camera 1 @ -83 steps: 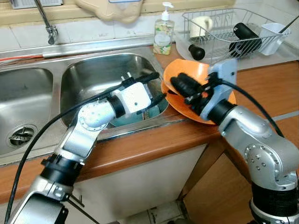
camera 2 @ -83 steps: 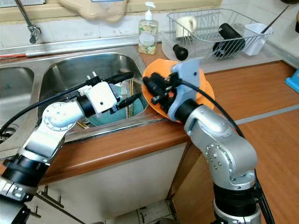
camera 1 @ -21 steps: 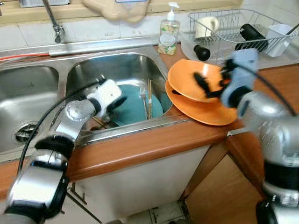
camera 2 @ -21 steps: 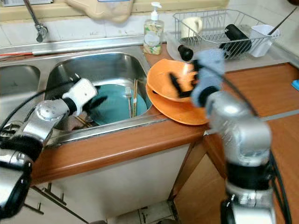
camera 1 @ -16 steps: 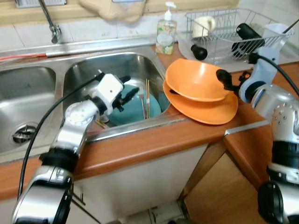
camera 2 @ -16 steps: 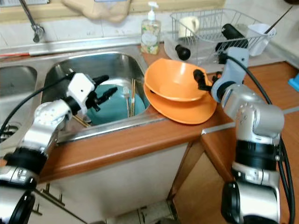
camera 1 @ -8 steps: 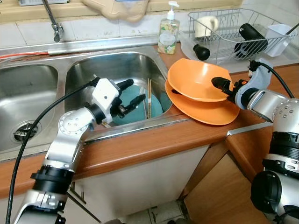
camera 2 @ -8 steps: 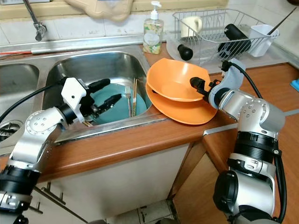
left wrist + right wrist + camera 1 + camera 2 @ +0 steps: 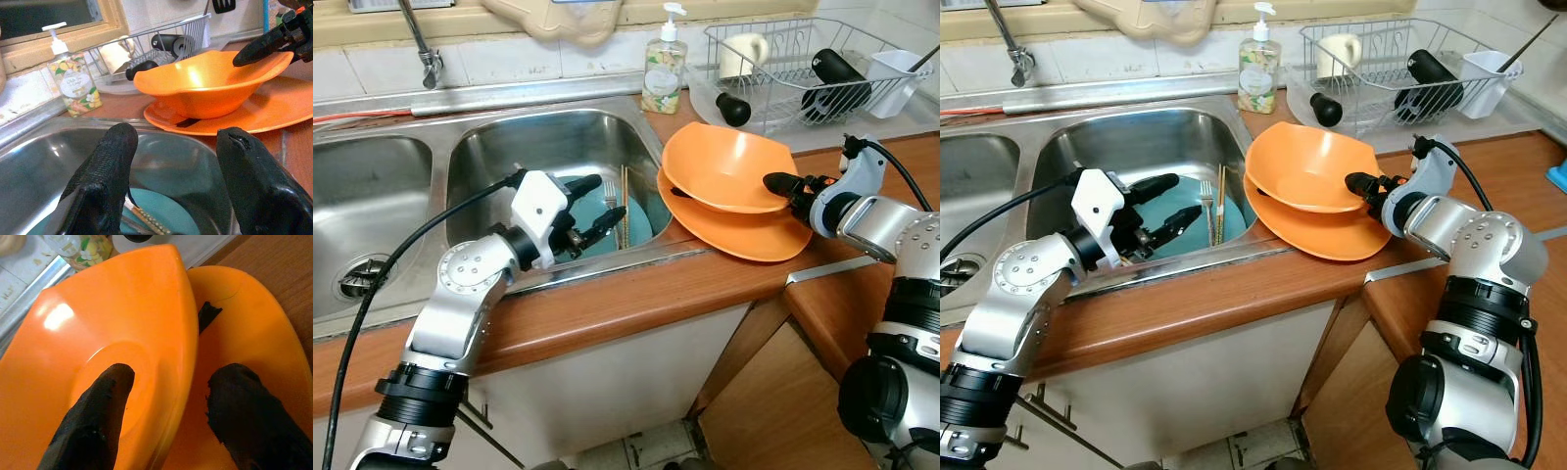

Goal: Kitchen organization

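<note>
- Orange bowl (image 9: 729,168) sits on the orange plate (image 9: 744,230), both on the wooden counter (image 9: 636,294) just right of the sink.
- My right gripper (image 9: 166,421) is at the bowl's right rim, fingers spread: one finger (image 9: 95,416) is over the inside of the bowl, the other (image 9: 244,416) is outside it, above the plate. The rim lies between them, not clamped.
- A small dark thing shows in the gap between bowl and plate; I cannot tell what it is.
- My left gripper (image 9: 592,203) is held above the right-hand sink basin (image 9: 509,147), fingers wide apart and holding nothing.
- Just beyond that gripper a teal plate (image 9: 631,220) lies in the bottom of the basin, with a fork (image 9: 1206,211) and a pair of chopsticks (image 9: 1220,203) lying on it.
- At the far side of the counter a soap dispenser (image 9: 663,65) stands upright behind the bowl.
- To its right is a wire dish rack (image 9: 773,49) holding a cream mug (image 9: 742,54), a black bottle (image 9: 832,78) lying on its side and a white cup (image 9: 898,76).
- The tap (image 9: 419,44) stands at the far left, behind the sinks.
</note>
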Available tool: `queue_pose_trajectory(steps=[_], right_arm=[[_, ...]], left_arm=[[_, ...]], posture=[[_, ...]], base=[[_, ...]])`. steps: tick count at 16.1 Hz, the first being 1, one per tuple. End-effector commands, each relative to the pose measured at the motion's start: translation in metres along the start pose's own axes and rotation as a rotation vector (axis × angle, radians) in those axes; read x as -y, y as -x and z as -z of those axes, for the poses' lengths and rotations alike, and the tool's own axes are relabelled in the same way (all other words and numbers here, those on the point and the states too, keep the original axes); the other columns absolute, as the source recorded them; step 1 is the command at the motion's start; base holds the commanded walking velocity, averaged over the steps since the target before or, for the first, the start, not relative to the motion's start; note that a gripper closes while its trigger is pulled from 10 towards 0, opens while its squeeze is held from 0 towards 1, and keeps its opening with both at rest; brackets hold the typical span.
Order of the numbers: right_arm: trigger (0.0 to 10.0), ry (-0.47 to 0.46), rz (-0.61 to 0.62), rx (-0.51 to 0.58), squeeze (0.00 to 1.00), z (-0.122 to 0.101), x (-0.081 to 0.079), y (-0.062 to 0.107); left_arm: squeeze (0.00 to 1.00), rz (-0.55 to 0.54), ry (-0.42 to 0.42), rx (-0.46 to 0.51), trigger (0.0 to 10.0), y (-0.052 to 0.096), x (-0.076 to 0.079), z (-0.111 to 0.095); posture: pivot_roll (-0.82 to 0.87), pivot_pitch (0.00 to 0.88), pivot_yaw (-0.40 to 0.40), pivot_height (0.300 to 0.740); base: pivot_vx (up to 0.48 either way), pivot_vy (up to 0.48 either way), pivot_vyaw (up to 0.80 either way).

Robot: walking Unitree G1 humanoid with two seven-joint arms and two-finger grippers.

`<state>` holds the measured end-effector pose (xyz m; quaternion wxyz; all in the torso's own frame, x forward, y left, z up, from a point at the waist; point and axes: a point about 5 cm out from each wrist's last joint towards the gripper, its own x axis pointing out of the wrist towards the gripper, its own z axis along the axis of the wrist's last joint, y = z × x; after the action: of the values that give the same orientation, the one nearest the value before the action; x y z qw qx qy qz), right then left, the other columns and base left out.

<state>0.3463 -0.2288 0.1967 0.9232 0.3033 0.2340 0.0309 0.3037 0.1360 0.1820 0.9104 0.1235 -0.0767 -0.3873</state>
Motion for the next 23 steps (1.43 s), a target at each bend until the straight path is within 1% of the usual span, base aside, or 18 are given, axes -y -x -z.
queue_pose_trajectory(steps=[1, 5, 11, 15, 16, 17, 19, 20, 21, 22, 23], right_arm=[[0.0, -0.019, -0.018, 0.001, 0.00, -0.003, -0.002, 0.003], [0.0, -0.042, -0.021, 0.000, 0.00, 0.001, 0.000, 0.005], [0.0, -0.069, -0.061, 0.024, 0.00, 0.001, -0.004, 0.007], [0.0, -0.085, -0.086, 0.069, 0.00, -0.005, -0.009, 0.008], [0.0, -0.068, -0.086, 0.092, 0.00, -0.007, -0.011, 0.009], [0.0, -0.064, -0.118, 0.128, 0.00, -0.010, -0.017, 0.011], [0.0, -0.072, -0.144, 0.150, 0.00, -0.013, -0.021, 0.013], [0.0, -0.059, -0.158, 0.189, 0.00, -0.018, -0.025, 0.017], [0.0, -0.044, -0.177, 0.219, 0.00, -0.022, -0.029, 0.020], [0.0, -0.029, -0.199, 0.241, 0.00, -0.025, -0.033, 0.023], [0.0, -0.009, -0.242, 0.268, 0.00, -0.030, -0.040, 0.027]], left_arm=[[0.00, 0.010, 0.010, 0.004, 10.0, 0.000, 0.004, -0.002], [0.00, 0.063, 0.030, -0.021, 10.0, 0.001, 0.010, 0.001], [0.00, 0.064, 0.037, -0.030, 10.0, 0.000, 0.011, 0.001], [0.00, 0.028, 0.038, -0.024, 10.0, 0.001, 0.007, -0.001], [0.00, 0.018, 0.047, -0.016, 10.0, 0.000, 0.006, -0.002], [0.00, 0.011, 0.058, -0.011, 10.0, -0.002, 0.004, -0.003], [0.00, 0.021, 0.084, -0.008, 10.0, -0.003, 0.003, -0.005], [1.00, 0.008, 0.093, -0.002, 10.0, -0.005, 0.000, -0.007], [1.00, -0.020, 0.102, 0.004, 10.0, -0.007, -0.003, -0.007], [0.43, -0.043, 0.128, 0.009, 10.0, -0.008, -0.006, -0.008], [0.00, -0.059, 0.194, 0.022, 10.0, -0.010, -0.009, -0.009]], posture=[[-0.16, 0.000, -0.016, 0.740], [-0.16, 0.000, -0.004, 0.740], [-0.16, 0.000, -0.004, 0.740], [-0.15, 0.000, -0.002, 0.740], [-0.15, 0.000, 0.005, 0.740], [-0.15, 0.000, 0.011, 0.740], [-0.15, 0.000, 0.014, 0.740], [-0.15, 0.000, 0.016, 0.740], [-0.15, 0.000, 0.017, 0.740], [-0.15, 0.000, 0.017, 0.740], [-0.15, 0.000, 0.021, 0.740]], base=[[0.000, 0.000, 0.00], [0.000, 0.000, 0.00], [0.000, 0.000, 0.00], [0.000, 0.000, 0.00], [0.000, 0.000, 0.00], [0.000, 0.000, 0.00], [0.000, 0.000, 0.00], [0.000, 0.000, 0.00], [0.000, 0.000, 0.00], [0.000, 0.000, 0.00], [0.000, 0.000, 0.00]])
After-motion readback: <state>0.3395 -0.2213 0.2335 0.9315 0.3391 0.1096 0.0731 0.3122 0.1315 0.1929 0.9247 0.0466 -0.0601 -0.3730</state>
